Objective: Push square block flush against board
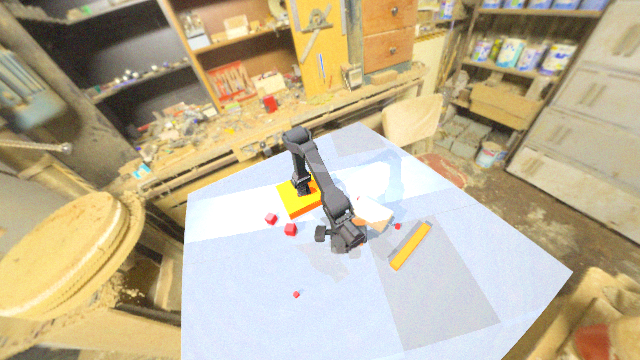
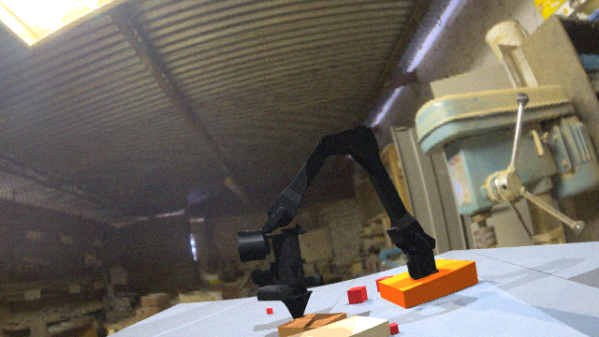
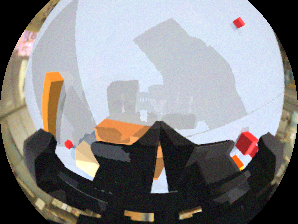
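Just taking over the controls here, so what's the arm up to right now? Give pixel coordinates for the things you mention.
The arm's gripper (image 2: 299, 316) (image 3: 158, 124) is shut with nothing between its fingers, and its tip is down at the brown block (image 2: 311, 322) (image 3: 122, 131), apparently to push it. The cream board (image 1: 372, 214) (image 2: 362, 326) (image 3: 87, 159) lies right by that block, but I can't tell whether a whole side touches or any edges are even. The job doesn't look finished, since the hand isn't clear of the block.
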Motion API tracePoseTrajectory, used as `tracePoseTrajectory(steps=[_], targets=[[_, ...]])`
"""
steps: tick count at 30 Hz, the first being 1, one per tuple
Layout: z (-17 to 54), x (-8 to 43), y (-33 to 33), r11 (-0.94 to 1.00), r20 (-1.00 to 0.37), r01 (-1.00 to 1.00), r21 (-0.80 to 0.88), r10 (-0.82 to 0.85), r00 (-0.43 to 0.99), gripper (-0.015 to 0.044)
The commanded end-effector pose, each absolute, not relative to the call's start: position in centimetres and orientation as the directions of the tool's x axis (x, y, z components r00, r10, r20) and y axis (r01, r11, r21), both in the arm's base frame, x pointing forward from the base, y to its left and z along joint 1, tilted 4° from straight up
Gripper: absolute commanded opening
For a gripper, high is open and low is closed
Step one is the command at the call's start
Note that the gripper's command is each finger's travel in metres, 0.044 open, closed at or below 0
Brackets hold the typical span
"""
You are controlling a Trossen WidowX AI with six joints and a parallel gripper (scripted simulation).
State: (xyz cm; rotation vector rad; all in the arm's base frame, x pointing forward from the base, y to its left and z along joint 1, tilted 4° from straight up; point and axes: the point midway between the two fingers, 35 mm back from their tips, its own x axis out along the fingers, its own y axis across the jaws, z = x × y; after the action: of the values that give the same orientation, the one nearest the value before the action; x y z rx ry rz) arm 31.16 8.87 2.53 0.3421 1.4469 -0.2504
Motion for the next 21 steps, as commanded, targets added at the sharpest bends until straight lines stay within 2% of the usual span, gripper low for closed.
tracePoseTrajectory(steps=[1,21], targets=[[1.9,30.0,9.4,0.929,-0.996,0.363,0.07,0.043,0.082,0.0],[1.7,27.6,11.0,0.929,-0.996,0.363,0.07,0.044,0.08,0.0]])
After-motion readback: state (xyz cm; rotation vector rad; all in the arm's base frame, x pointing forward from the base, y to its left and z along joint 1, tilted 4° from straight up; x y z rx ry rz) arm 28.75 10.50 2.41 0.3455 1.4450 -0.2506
